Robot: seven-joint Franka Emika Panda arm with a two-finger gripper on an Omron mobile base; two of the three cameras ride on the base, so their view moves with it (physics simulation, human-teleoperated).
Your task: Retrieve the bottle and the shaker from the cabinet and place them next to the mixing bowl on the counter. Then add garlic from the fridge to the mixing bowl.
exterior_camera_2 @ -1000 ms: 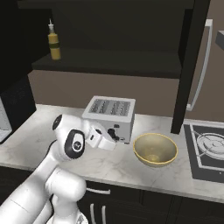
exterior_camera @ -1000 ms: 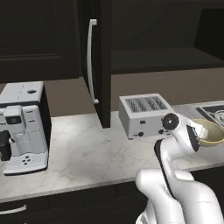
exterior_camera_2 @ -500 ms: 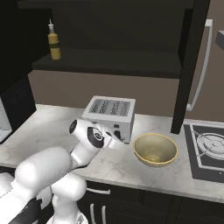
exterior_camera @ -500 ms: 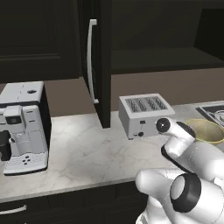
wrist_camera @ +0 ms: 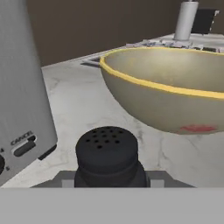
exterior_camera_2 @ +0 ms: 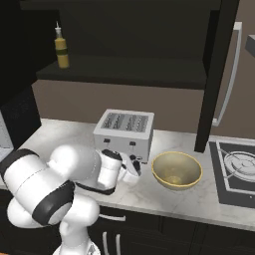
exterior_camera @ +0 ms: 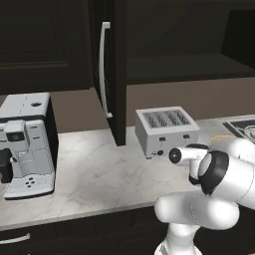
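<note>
One shaker [wrist_camera: 107, 156] sits pinched between my fingers [wrist_camera: 109, 177], low over the surface [wrist_camera: 78, 105] – the mixing bowl [wrist_camera: 175, 94] just beyond them, so it lands beside it – bottle [exterior_camera_2: 61, 47] waits in the cabinet [exterior_camera_2: 124, 74]

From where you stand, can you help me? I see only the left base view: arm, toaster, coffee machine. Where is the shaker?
Observer: The shaker sits in the gripper, low beside the toaster, by the hand view.
Operator: Is the mixing bowl close to it?
Observer: Yes, the mixing bowl stands on the counter just past the gripper, right of the toaster.
Operator: And the bottle?
Observer: The bottle stands upright on the cabinet shelf, above and left of the toaster.
</note>
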